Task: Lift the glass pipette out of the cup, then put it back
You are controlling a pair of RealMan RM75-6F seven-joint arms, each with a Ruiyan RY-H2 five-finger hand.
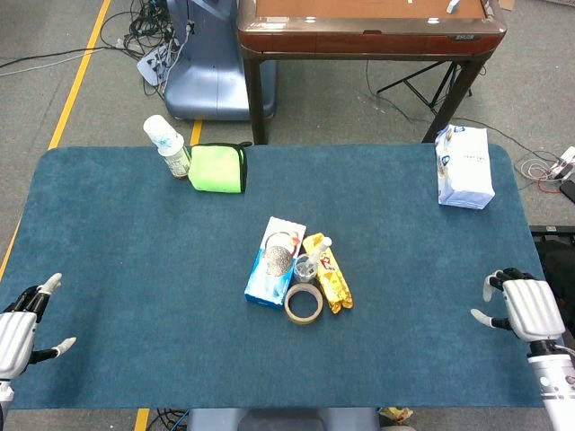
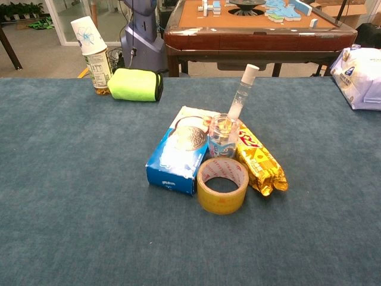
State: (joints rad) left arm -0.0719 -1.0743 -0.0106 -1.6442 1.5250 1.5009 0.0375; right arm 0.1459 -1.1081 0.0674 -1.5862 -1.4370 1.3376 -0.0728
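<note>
A small clear glass cup (image 2: pixel 223 134) (image 1: pixel 305 267) stands at the middle of the blue table. The glass pipette (image 2: pixel 241 94) (image 1: pixel 317 248) with a white bulb stands in it, leaning to the upper right. My left hand (image 1: pixel 18 323) hovers at the table's near left corner, fingers apart, holding nothing. My right hand (image 1: pixel 526 305) is at the near right edge, fingers partly curled, also holding nothing. Both hands are far from the cup, and neither shows in the chest view.
Round the cup lie a blue box (image 2: pixel 178 152), a roll of tape (image 2: pixel 222 185) and a yellow snack pack (image 2: pixel 259 161). At the back left are a bottle under a paper cup (image 1: pixel 167 145) and a green pouch (image 1: pixel 218 168). A white bag (image 1: pixel 464 167) sits back right.
</note>
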